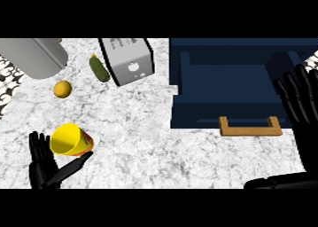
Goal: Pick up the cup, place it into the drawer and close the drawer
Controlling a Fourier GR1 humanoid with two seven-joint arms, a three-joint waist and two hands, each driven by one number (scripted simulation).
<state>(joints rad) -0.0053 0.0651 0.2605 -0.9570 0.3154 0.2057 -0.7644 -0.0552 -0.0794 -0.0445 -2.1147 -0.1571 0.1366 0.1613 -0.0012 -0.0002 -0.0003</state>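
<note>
A yellow cup (pixel 71 139) with a red and orange side stands upright on the marble counter at the lower left, its mouth facing up. My left hand (pixel 44 166) is open right beside it, fingers to its left and thumb just under it, touching or nearly so. The dark blue drawer (pixel 233 86) stands pulled open at the upper right, its wooden handle (pixel 250 127) facing me. My right hand (pixel 308 111) is open with fingers straight up along the drawer's right side.
A silver toaster (pixel 127 60) stands at the back middle with a green cucumber (pixel 99 68) to its left. An orange fruit (pixel 62 88) lies above the cup. A grey cylinder-like appliance (pixel 30 55) fills the back left corner. Patterned floor (pixel 1 84) shows past the counter's left edge.
</note>
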